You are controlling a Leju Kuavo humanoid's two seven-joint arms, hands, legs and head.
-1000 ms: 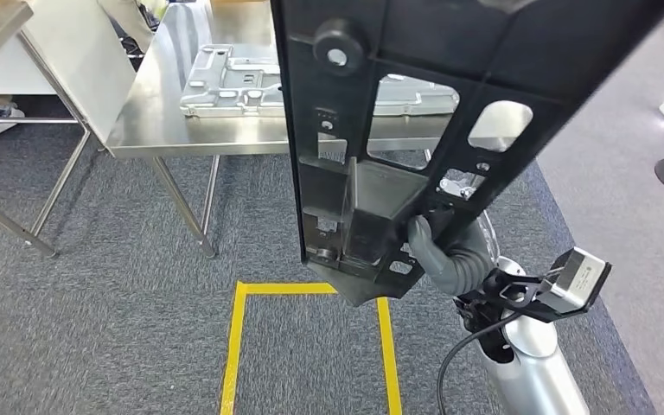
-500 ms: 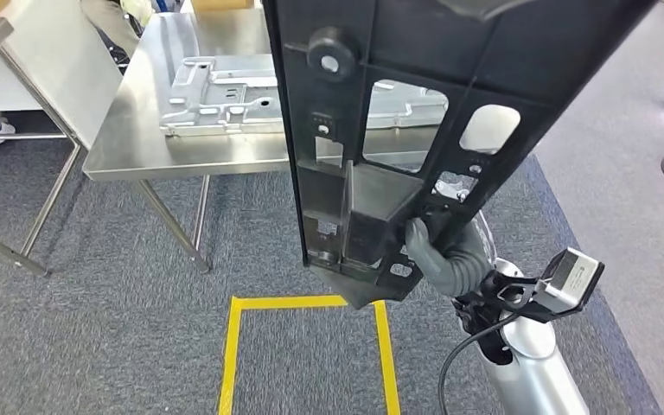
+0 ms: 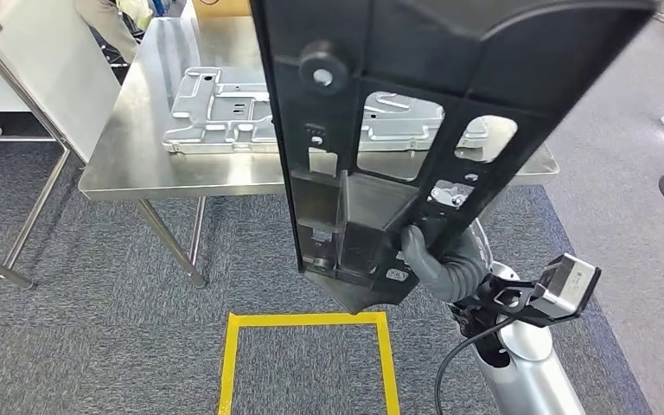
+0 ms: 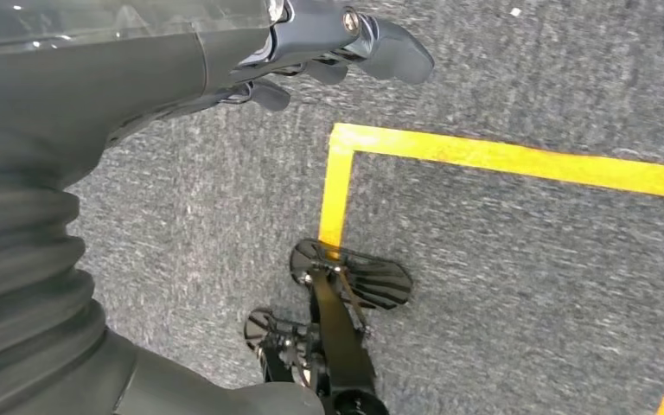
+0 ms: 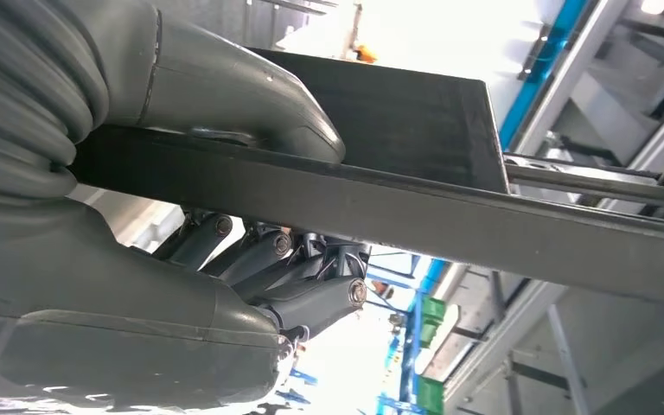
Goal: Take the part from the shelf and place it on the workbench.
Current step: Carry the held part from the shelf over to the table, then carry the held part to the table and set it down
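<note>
Part: large black plastic panel (image 3: pixel 415 112) with cut-out openings and a round boss, held upright and slightly tilted close to the head camera, above the carpet, in front of the desk and not resting on it.
Right hand: right hand (image 3: pixel 437 255) grips the panel at its lower edge; in the right wrist view the thick grey thumb (image 5: pixel 251 95) lies on one face of the panel (image 5: pixel 398 212) and the darker fingers (image 5: pixel 311 298) curl against the other, clamped on it.
Left hand: left hand (image 4: pixel 138 69) hangs over the carpet, fingers (image 4: pixel 380 47) loosely extended and apart, holding nothing.
Desk: stainless steel desk (image 3: pixel 130 164) stands ahead of the robot, partly hidden behind the panel.
On the desk: a flat silver stamped metal plate (image 3: pixel 225 112) lies on its top.
Floor: grey carpet (image 3: pixel 95 346) with a yellow tape rectangle (image 3: pixel 233 363) marked just below the panel's lower end.
</note>
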